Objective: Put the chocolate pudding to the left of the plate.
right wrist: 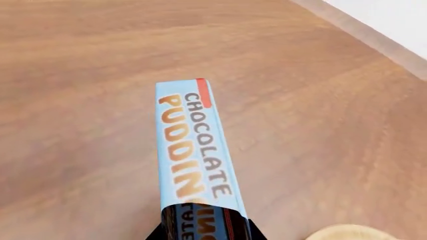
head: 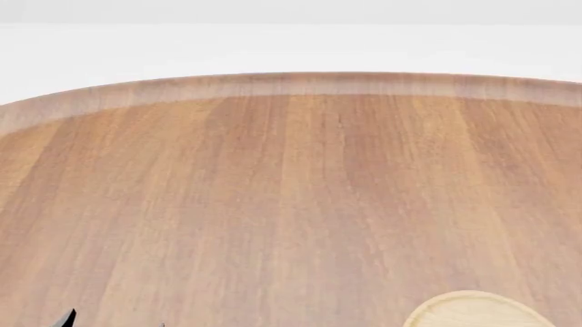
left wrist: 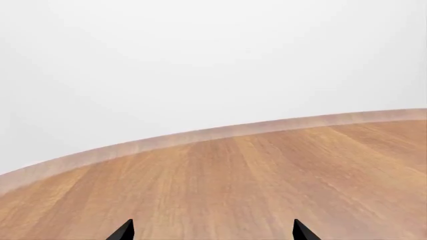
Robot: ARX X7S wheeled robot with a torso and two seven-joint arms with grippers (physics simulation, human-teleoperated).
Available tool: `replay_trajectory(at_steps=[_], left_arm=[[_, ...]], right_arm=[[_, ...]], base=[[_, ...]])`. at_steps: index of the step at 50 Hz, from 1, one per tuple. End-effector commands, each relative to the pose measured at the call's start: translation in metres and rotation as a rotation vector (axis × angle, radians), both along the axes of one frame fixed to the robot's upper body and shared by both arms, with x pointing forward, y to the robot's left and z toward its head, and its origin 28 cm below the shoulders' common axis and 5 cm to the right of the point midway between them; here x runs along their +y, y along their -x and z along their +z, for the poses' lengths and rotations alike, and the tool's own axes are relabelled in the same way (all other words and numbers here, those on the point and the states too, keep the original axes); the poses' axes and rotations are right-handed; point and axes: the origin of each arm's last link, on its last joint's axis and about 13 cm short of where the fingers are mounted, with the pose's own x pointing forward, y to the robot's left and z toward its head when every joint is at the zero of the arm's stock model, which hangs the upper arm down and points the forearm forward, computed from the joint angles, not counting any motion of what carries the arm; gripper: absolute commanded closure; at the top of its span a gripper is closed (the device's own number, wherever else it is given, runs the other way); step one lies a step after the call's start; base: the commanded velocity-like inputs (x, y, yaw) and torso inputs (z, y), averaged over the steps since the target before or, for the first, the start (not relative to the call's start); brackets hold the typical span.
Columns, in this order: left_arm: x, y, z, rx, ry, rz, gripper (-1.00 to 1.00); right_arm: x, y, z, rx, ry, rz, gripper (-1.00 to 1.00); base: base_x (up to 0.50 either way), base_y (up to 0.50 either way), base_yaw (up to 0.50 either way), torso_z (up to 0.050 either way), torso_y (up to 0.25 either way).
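In the right wrist view the chocolate pudding [right wrist: 193, 150] is a carton with a light blue face, a red edge and orange and brown lettering. My right gripper [right wrist: 207, 235] is shut on its near end and holds it above the wooden table. The pale tan plate shows as a sliver in that view [right wrist: 350, 233] and at the head view's lower right [head: 478, 310]. My left gripper [left wrist: 212, 231] is open and empty over bare wood; one black fingertip [head: 65, 319] shows at the head view's lower left. The pudding and the right gripper are out of the head view.
The round wooden table [head: 291, 204] has a paler rim [head: 291, 84] at the far side, with white floor beyond. The rim also shows in the left wrist view [left wrist: 200, 136] and in the right wrist view [right wrist: 373, 37].
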Motion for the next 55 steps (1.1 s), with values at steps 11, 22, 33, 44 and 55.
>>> replay_trajectory(at_steps=[11,22,33,44,55], left_arm=[[0.0,0.0,-0.001,0.001,0.001,-0.002,-1.0],[-0.001,0.0,-0.001,0.0,-0.001,-0.002,-1.0],[0.0,0.0,0.0,0.0,0.002,-0.002,-1.0],[0.0,-0.001,-0.001,0.001,0.004,-0.002,-1.0],[0.0,0.0,0.0,0.0,0.004,-0.005,-1.0]], right_arm=[[-0.002,-0.024,0.002,-0.034,-0.004,-0.026,1.0],[-0.008,-0.038,-0.009,-0.015,-0.021,-0.076,1.0],[-0.005,-0.046,-0.019,0.004,-0.027,-0.086,1.0],[-0.001,-0.047,-0.034,0.038,-0.026,-0.077,1.0],[0.001,-0.043,-0.045,0.056,-0.037,-0.072,1.0]], base=[[0.0,0.0,0.0,0.0,0.0],[0.0,0.0,0.0,0.0,0.0],[0.0,0.0,0.0,0.0,0.0],[0.0,0.0,0.0,0.0,0.0],[0.0,0.0,0.0,0.0,0.0]])
